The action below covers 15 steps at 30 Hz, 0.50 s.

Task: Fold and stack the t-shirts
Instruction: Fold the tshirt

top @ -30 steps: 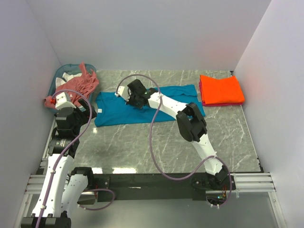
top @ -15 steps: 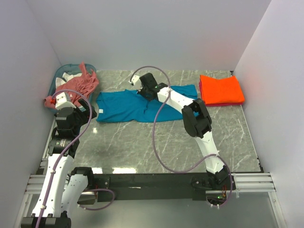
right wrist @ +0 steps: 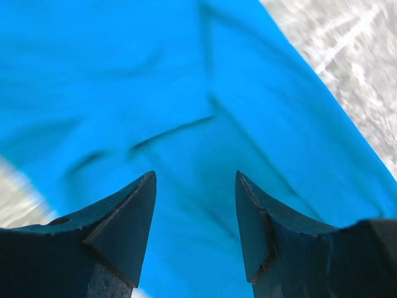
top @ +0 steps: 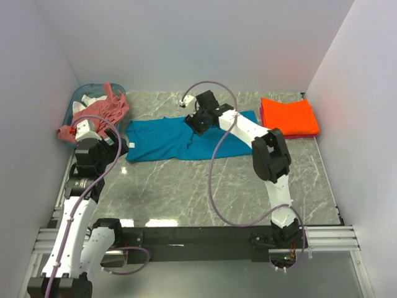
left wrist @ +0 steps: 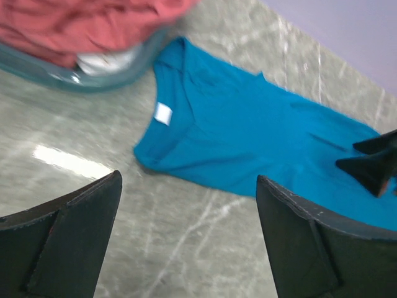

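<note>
On table [top: 186, 186], far centre: teal-blue t-shirt [top: 155, 139] partly folded, in a long strip. Far right: orange t-shirt [top: 288, 117], folded. Far left: salmon-pink t-shirt [top: 102, 112] heaped in basket [top: 77, 96]. Above teal cloth: right gripper [right wrist: 195, 180], fingers apart, empty. Near left: left gripper [left wrist: 188, 180], spread wide, empty.

Robot lab test cell, I'd say: my arms bolted to alu rail [top: 329, 234], plain white walls [top: 186, 43] boxing in marble-look tabletop [top: 167, 186].

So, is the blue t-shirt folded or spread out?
Partly folded: the blue t-shirt lies long and flat on the table, neck tag showing.
</note>
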Each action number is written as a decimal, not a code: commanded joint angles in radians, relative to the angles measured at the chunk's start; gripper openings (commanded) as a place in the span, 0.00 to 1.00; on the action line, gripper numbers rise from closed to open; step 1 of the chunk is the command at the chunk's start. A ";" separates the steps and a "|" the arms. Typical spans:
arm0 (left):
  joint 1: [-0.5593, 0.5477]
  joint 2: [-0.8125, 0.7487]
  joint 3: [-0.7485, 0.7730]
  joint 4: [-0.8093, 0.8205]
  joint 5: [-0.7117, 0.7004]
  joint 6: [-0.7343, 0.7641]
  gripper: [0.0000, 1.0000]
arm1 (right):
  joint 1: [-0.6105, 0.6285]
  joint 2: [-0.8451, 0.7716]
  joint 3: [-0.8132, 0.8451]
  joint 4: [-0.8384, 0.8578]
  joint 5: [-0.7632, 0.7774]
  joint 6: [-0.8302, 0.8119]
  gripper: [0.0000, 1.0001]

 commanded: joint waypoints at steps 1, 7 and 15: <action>0.000 0.050 0.001 0.012 0.131 -0.095 0.93 | -0.050 -0.175 -0.031 -0.091 -0.306 -0.059 0.61; 0.000 0.176 -0.250 0.236 0.257 -0.463 0.78 | -0.149 -0.386 -0.325 -0.100 -0.400 -0.122 0.61; 0.000 0.461 -0.249 0.419 0.142 -0.600 0.70 | -0.275 -0.580 -0.551 -0.080 -0.446 -0.151 0.61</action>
